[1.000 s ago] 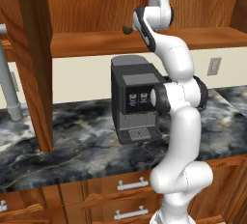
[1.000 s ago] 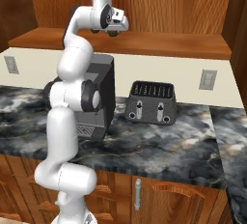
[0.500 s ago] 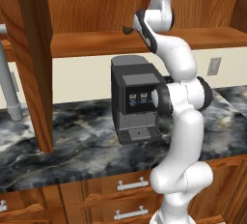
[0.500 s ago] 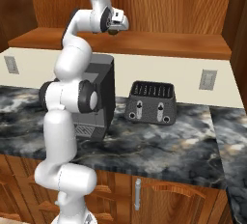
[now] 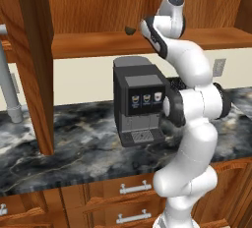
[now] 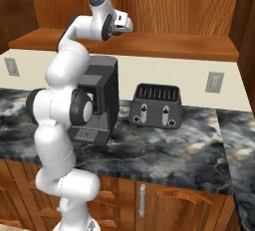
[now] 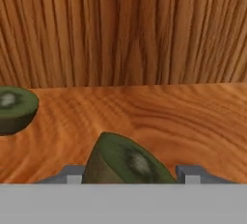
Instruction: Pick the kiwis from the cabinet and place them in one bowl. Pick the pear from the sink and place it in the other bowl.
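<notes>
You're on the kiwi pick inside the cabinet (image 5: 113, 42): in the hand view one kiwi (image 7: 128, 162) is held at 6 o'clock between the gripper (image 7: 130, 174) tips, jaws closed on it, as best the low crop shows, so carrying it out to a bowl comes next. That view also shows the second kiwi (image 7: 14, 108) at 9 o'clock, while the right base view adds the toaster (image 6: 156, 105)
</notes>
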